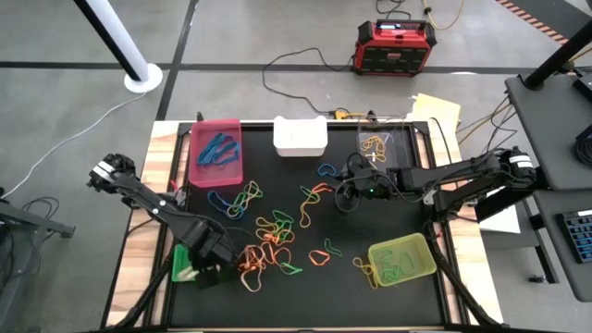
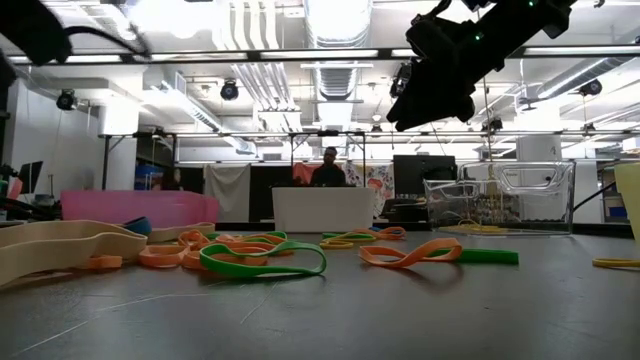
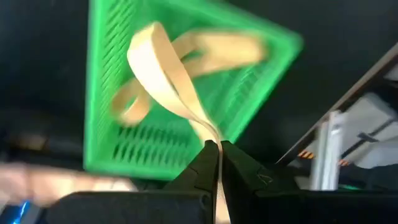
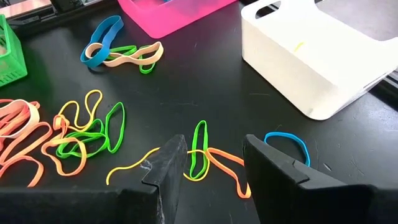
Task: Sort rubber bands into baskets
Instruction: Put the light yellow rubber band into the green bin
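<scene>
Presently my left gripper (image 3: 217,149) is pressed together on a tan rubber band (image 3: 168,74), which loops out from my fingertips over the bright green basket (image 3: 118,143); in the high view that gripper (image 1: 205,268) sits at the near left corner of the black mat, right at the green basket (image 1: 182,264). My right gripper (image 4: 214,158) hangs above the mat's middle with its fingers spread and nothing between them; beneath it lie a green band (image 4: 199,149) crossed by an orange band (image 4: 227,168), with a blue band (image 4: 287,143) just beside. The white basket (image 4: 317,56) stands at the far middle, the magenta-pink basket (image 1: 216,153) at the far left holding blue bands, the clear basket (image 1: 388,145) at the far right holding an orange band, and the yellow-green basket (image 1: 403,259) at the near right holding several bands. A loose pile of mixed bands (image 1: 268,236) remains scattered across the mat's centre. A red-and-black box (image 1: 392,46) sits on the floor beyond the table.
</scene>
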`<action>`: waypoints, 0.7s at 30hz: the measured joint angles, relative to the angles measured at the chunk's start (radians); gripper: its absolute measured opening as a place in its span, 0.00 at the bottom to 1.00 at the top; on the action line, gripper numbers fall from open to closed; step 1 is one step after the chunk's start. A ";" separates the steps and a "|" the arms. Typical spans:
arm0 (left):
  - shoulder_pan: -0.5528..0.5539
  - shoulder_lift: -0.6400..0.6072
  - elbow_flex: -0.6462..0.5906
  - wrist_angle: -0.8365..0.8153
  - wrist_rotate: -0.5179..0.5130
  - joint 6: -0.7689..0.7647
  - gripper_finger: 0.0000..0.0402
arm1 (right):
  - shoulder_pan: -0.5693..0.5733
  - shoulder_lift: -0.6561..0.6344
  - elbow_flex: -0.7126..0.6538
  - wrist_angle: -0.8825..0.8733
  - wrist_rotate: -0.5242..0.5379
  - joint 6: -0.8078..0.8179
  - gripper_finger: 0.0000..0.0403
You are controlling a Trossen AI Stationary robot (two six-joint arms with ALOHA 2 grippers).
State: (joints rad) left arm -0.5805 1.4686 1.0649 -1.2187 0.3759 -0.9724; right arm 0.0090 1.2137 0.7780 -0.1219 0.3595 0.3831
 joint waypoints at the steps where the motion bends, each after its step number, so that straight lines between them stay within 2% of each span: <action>1: 0.001 0.001 0.000 0.020 -0.012 0.012 0.00 | 0.000 0.000 0.000 0.000 0.000 0.000 0.38; 6: 0.006 0.001 -0.003 0.031 -0.079 0.037 0.00 | 0.000 0.000 0.000 0.000 0.000 0.000 0.38; 11: 0.010 0.001 -0.036 0.025 -0.074 0.040 0.00 | 0.000 0.000 0.000 0.000 0.000 0.001 0.38; 15: 0.011 0.001 -0.093 0.025 -0.034 0.045 0.00 | 0.000 0.000 0.000 0.000 0.000 0.001 0.38; 21: 0.013 0.001 -0.178 0.052 -0.025 0.045 0.00 | 0.000 0.000 0.000 0.000 0.000 0.001 0.38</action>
State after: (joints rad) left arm -0.5678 1.4700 0.8867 -1.1662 0.3504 -0.9270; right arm 0.0090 1.2137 0.7779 -0.1215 0.3595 0.3843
